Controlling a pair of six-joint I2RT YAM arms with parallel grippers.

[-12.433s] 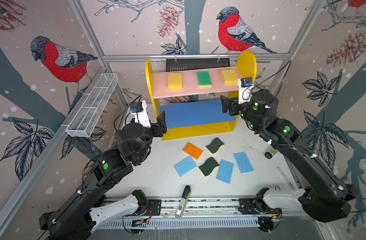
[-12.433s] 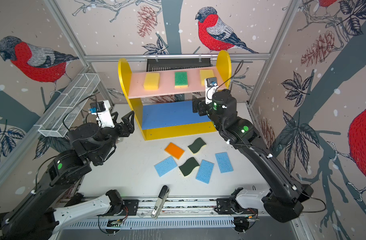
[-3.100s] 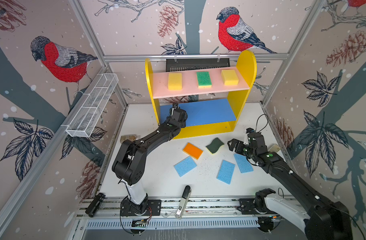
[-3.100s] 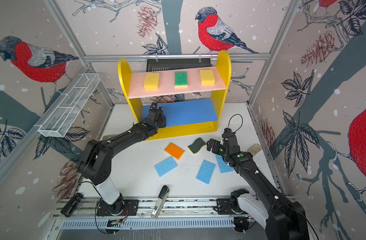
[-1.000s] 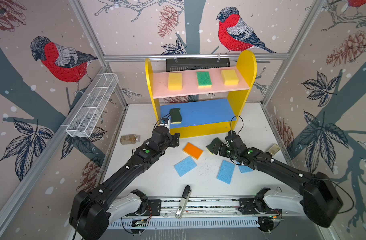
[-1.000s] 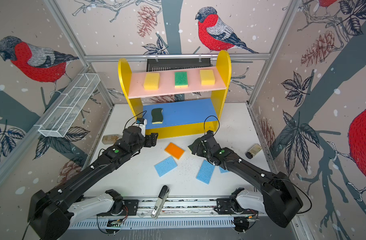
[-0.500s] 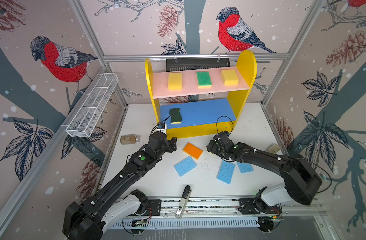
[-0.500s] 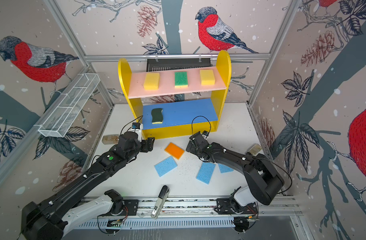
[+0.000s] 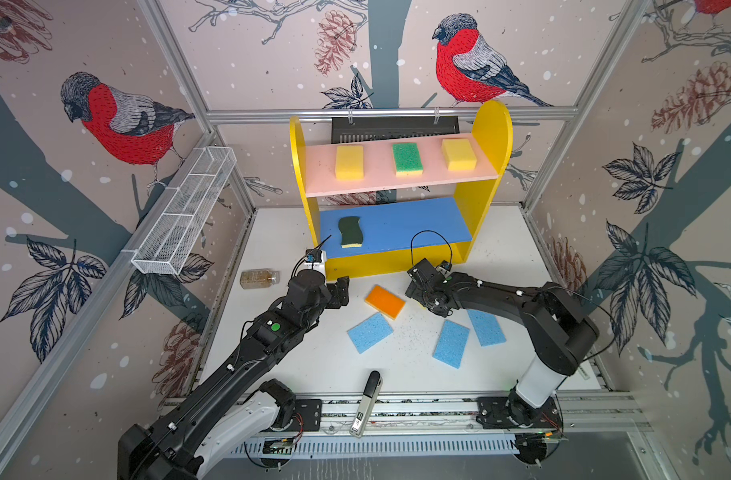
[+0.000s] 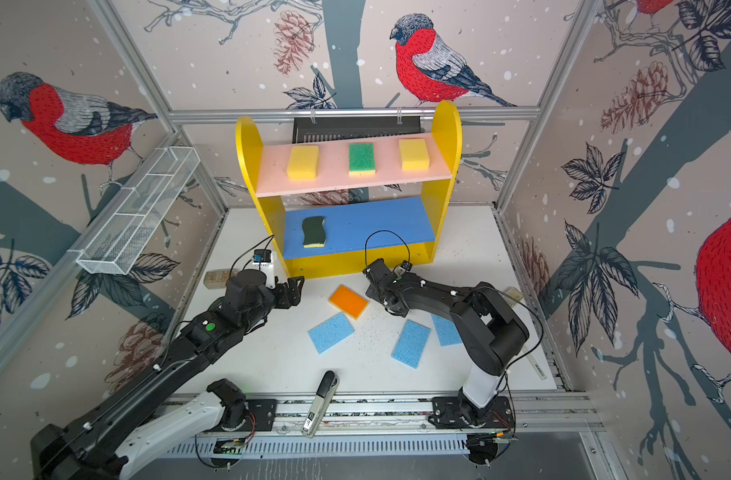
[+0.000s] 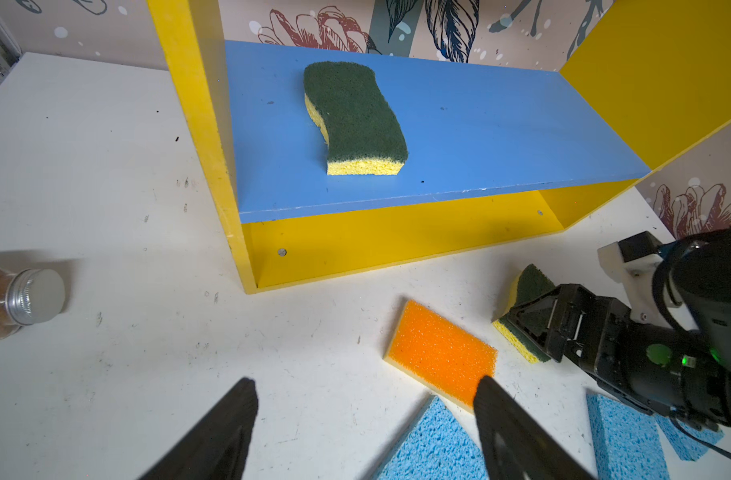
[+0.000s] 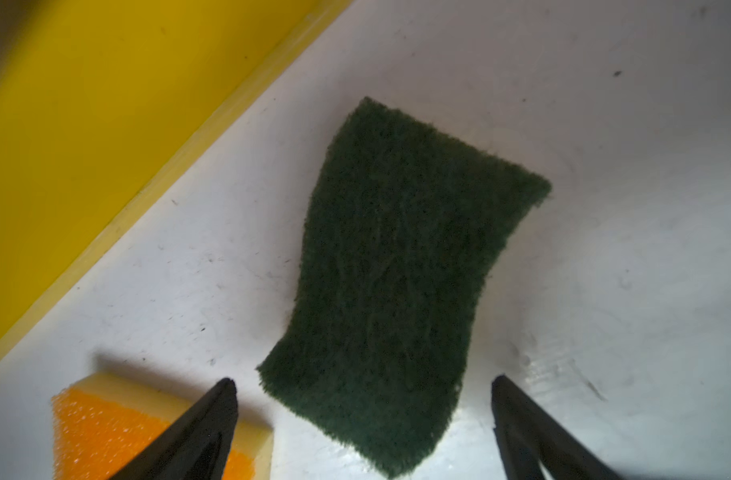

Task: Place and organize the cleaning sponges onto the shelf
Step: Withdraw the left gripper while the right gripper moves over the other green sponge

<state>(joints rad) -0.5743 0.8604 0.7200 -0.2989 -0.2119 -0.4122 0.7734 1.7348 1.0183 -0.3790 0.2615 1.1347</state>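
My right tool sits spread wide over the dark green sponge. It looks light and squashy, so I'd pinch across its narrow waist. Left tool is apart too, empty.

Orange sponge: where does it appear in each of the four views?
Top view: orange sponge on the table, just before the shelf's yellow base.
Top view: same place, sponge before the base.
Left wrist: sponge between the base and a blue sponge.
Right wrist: sponge partly shown, beside the dark green sponge.
Shared landmark: the yellow base.
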